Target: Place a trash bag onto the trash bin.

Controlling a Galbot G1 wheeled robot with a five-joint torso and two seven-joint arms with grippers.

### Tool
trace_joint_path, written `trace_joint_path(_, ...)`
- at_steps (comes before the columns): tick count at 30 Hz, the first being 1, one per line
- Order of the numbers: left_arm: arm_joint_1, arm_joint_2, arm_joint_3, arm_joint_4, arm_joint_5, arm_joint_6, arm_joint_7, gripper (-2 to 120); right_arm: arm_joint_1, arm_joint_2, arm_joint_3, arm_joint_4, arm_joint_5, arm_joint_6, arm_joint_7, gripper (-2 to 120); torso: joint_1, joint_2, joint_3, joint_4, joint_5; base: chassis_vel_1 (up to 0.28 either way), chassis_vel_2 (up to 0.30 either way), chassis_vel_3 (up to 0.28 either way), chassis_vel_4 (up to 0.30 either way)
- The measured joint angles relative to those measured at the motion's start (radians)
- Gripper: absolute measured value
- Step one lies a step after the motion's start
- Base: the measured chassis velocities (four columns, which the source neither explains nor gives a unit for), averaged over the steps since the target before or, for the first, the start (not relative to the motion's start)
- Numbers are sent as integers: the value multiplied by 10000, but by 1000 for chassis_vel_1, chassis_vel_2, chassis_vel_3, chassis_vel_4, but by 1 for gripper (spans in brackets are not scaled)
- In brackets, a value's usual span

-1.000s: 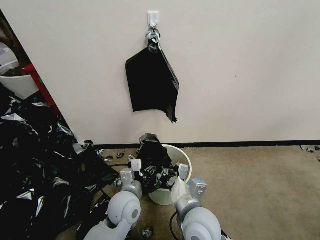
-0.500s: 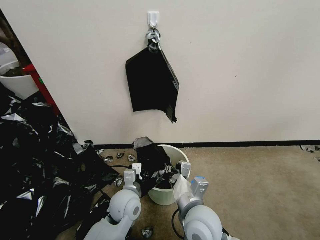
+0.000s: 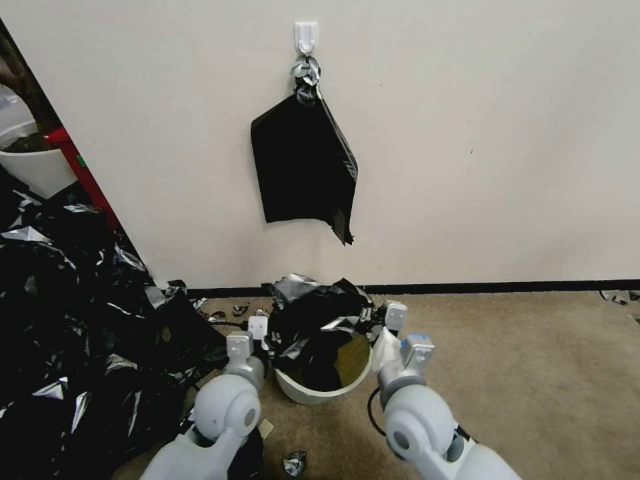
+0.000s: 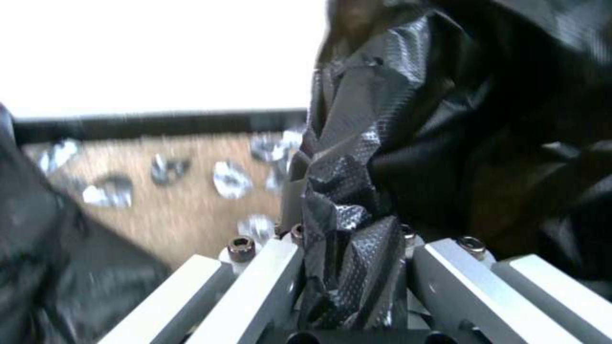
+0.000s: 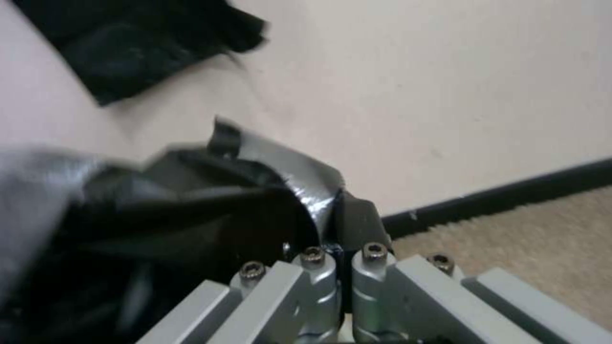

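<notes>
The trash bag (image 3: 319,319) is stretched across the far half of the trash bin (image 3: 313,393), which stands on the carpet (image 3: 520,373) against the wall at the centre of the head view; the bin's near rim is bare and its mouth open. The left gripper (image 3: 261,333), at the bin's 9 o'clock, is clamped on a crumpled fold of the bag (image 4: 347,239). The right gripper (image 3: 392,319), at 2 o'clock, is closed tight on the bag's edge (image 5: 319,205). One flat bundle of bags (image 3: 303,167) hangs from one white hook (image 3: 306,37) at 12 o'clock. One big heap of black plastic scraps (image 3: 73,320) lies at 9 o'clock, with loose scraps (image 4: 231,177) scattered nearby.
</notes>
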Motion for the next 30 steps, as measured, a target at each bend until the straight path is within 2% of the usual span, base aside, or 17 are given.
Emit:
trace_joint_path(1,33,76,-236,-31,48,-210,430,5,16,-64,117,-62,312,-195,181,0,0,0,0,0,0,0,0,0,0)
trace_joint_path(2,33,76,-236,-31,48,-210,430,5,16,-64,117,-62,312,-195,181,0,0,0,0,0,0,0,0,0,0)
trace_joint_path(4,51,168,-700,-104,3,-356,1197,5,-68,-202,297,-214,766,-476,407,0,0,0,0,0,-1,0,0,0,0)
trace_joint_path(5,51,168,-700,-104,3,-356,1197,5,-68,-202,297,-214,766,-476,407,0,0,0,0,0,-1,0,0,0,0)
trace_joint_path(8,-9,232,-1172,-256,-604,-383,1782,5,-359,-339,340,-336,1040,-665,422,0,0,0,0,0,-1,0,0,0,0)
trace_joint_path(13,-94,255,-1459,-453,-1096,-135,2185,5,-718,-308,178,-426,863,-650,306,0,0,0,-1,-2,-1,0,0,0,0)
trace_joint_path(19,-49,229,-1287,-389,-813,-251,2087,5,-789,-203,43,-295,-324,-17,-60,0,0,0,-1,-1,-1,0,0,0,0)
trace_joint_path(23,-42,145,-1126,-174,-169,-580,1891,5,-907,-219,-63,-61,-1494,199,-64,0,0,0,-1,0,-2,0,0,0,0)
trace_joint_path(25,-109,157,-1025,-84,222,-808,1789,5,-1143,-389,-130,143,-2303,213,68,10,0,0,-1,1,0,0,0,0,0)
trace_joint_path(27,-170,185,-992,-65,284,-839,1758,5,-1273,-533,-164,279,-2592,146,163,14,0,0,-1,0,0,0,0,0,0)
trace_joint_path(30,-379,317,-915,36,446,-848,1711,5,-1921,-1267,-364,883,-3440,-174,264,28,0,0,-1,-3,0,0,0,0,0)
